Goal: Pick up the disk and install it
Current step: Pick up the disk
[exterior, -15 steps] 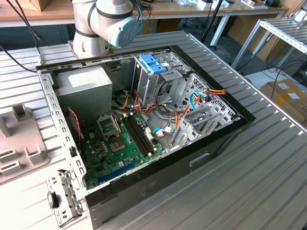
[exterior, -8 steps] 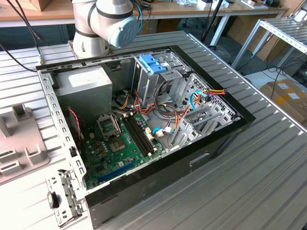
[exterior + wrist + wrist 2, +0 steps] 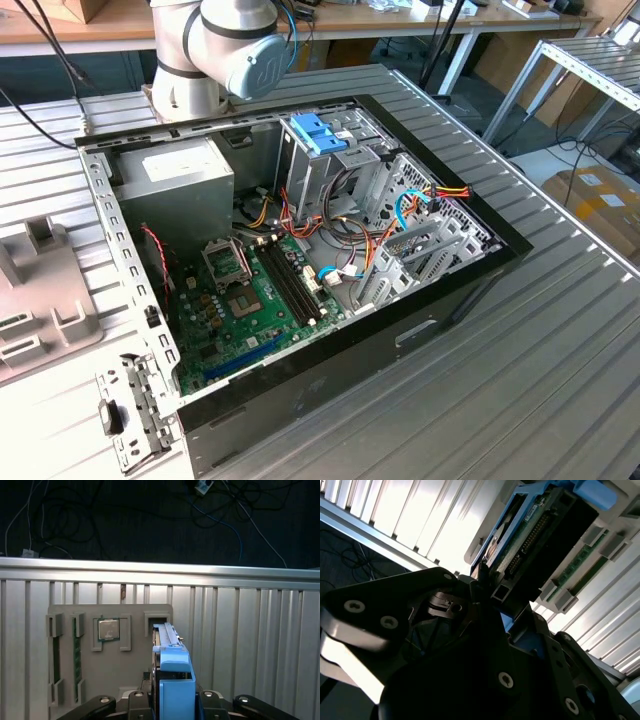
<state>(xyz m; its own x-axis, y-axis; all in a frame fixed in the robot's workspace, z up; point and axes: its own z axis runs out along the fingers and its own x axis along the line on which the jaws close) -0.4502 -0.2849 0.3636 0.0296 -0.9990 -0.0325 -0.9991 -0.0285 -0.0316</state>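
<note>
The disk (image 3: pixel 172 670) is held on edge above a grey parts tray (image 3: pixel 130 675), its blue side rail facing the first wrist view. In the second wrist view the disk (image 3: pixel 535 535) shows its green circuit board, connector and blue rail. My gripper (image 3: pixel 174 702) sits around its near end, one dark finger on each side, pressed against the blue rail. The same gripper (image 3: pixel 492 605) meets the disk's end in the second wrist view. The disk's lower part is clear of the tray slot.
The tray holds a processor chip (image 3: pixel 108 629) and memory sticks (image 3: pixel 76 655). In the exterior view the open computer case (image 3: pixel 400 330) lies on the ribbed table, with a drive cage with blue clips (image 3: pixel 320 135), a power-supply box (image 3: pixel 175 175) and a motherboard (image 3: pixel 250 290). The tray (image 3: pixel 40 290) lies at that view's left.
</note>
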